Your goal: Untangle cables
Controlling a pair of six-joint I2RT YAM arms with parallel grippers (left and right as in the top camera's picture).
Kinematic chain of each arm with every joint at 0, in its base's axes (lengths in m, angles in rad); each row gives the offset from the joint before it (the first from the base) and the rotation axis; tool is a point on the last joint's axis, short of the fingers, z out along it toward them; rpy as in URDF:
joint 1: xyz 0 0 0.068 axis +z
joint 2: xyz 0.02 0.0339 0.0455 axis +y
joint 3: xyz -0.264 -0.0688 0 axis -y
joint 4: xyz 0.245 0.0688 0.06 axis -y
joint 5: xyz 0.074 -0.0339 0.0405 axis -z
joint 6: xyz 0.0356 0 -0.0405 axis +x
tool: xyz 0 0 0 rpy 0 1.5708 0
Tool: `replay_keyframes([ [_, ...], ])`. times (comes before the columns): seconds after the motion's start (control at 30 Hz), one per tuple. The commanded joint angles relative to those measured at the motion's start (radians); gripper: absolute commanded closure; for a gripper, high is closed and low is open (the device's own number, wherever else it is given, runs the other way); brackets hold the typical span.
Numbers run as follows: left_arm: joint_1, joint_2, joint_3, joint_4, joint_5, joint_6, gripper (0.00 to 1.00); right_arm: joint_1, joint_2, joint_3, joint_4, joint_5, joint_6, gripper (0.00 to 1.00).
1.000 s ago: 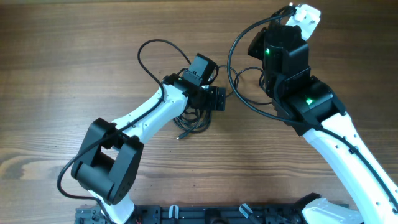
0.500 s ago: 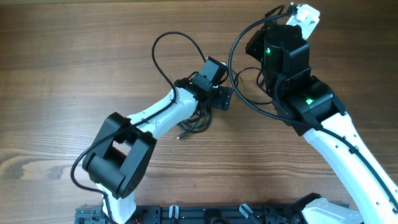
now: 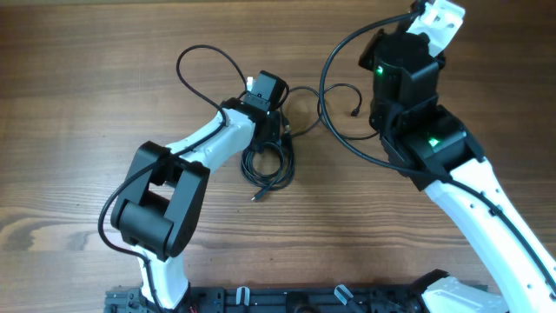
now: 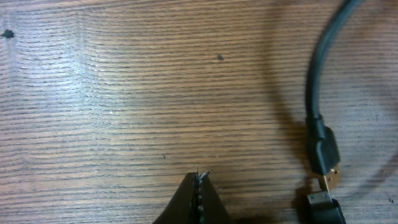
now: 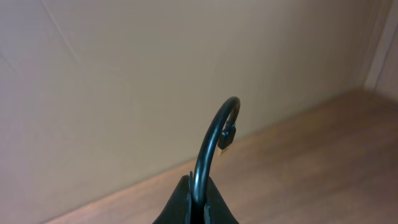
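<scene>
Overhead: cable coil (image 3: 265, 169) lies on wood table (image 3: 87, 130), just beside left arm (image 3: 208, 143). Only left wrist cam shows left gripper (image 4: 200, 183) pressed together w/ nothing between, a plug end (image 4: 324, 149) near it. Right wrist cam: right gripper (image 5: 198, 190) pinches black cable (image 5: 208, 143), which arcs up in air.

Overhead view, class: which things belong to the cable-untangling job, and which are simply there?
Job: coiled cables; loose cord with plug; held cable in right gripper; left gripper.
Simply there: wooden table; arm wiring; black rail.
</scene>
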Motion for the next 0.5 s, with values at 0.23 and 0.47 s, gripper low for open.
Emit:
replay_keyframes([
  [0.23, -0.001, 0.019, 0.008, -0.004, 0.045, -0.075, 0.23, -0.001, -0.143, 0.022, -0.188, -0.243, -0.001, 0.75],
  [0.47, -0.001, 0.019, 0.008, -0.035, 0.052, -0.075, 0.0, -0.001, 0.014, 0.019, -0.463, -0.387, 0.148, 0.32],
])
